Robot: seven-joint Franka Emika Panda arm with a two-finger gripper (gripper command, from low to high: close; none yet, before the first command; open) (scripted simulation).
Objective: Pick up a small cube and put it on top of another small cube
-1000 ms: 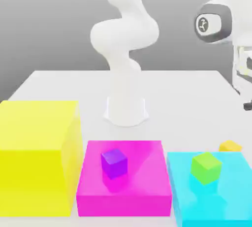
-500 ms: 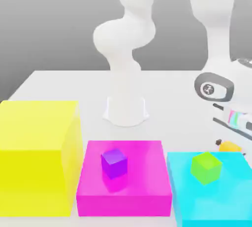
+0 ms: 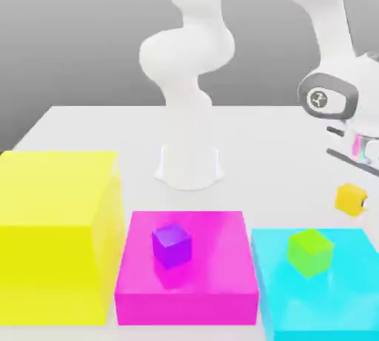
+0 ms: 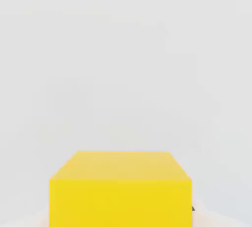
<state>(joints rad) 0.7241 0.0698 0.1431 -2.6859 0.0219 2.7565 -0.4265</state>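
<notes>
The small orange-yellow cube (image 3: pixel 346 200) hangs a little above the white table at the exterior view's right, held in my gripper (image 3: pixel 357 191), which is shut on it. In the hand view the same cube (image 4: pixel 120 189) sits close up with pale table behind it. The small purple cube (image 3: pixel 172 245) rests on top of the flat magenta block (image 3: pixel 215 288), to the exterior view's left of my gripper and nearer the front. Held cube and purple cube are well apart.
A small green cube (image 3: pixel 309 251) sits on a flat cyan block (image 3: pixel 326 310), just in front of and below the held cube. A huge yellow block (image 3: pixel 55 228) stands at the exterior view's left. The arm's white base (image 3: pixel 190 163) stands mid-table.
My hand dropped from high on the right onto the orange-yellow cube, the jaws closed on it, and the cube has now risen off the table.
</notes>
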